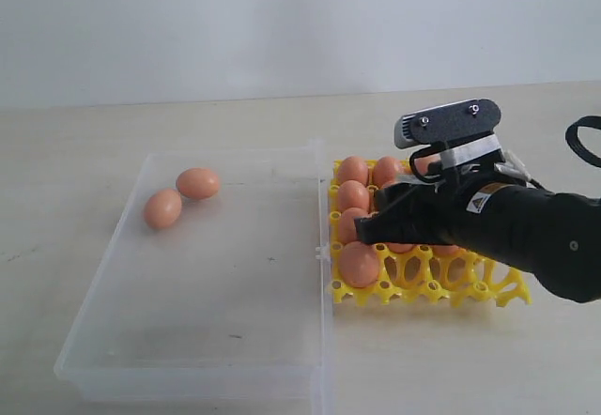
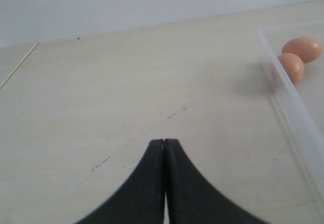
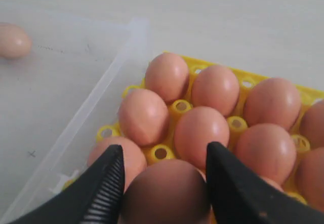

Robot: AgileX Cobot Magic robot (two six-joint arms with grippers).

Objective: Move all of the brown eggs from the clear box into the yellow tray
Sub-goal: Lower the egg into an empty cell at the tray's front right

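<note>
The right pincer point(image 3: 164, 153) pinched one brown egg point(image 3: 167, 193) between its two black fingers point(image 3: 106, 188), one finger on each side. It hung just above the yellow tray point(image 1: 424, 290), close to the eggs in the tray point(image 1: 353, 194).

To do this part well, I think the egg should go straight down into an empty cup point(image 1: 413, 267), slowly, without bumping the eggs next to it. The fingers should open only when the egg sits in the cup, and only a little at a time, so it does not roll.

The right arm point(image 1: 535, 232) came in from the right side of the outside picture. It lay low and almost flat over the tray, with the pincer pointing toward the clear box point(image 1: 319, 246).

Two brown eggs point(image 1: 198, 183) lay side by side in the far left corner of the box, waiting.

The left pincer point(image 2: 164, 148) was pressed together and held nothing. It pointed over the bare table point(image 2: 126, 82), near the box wall.
</note>
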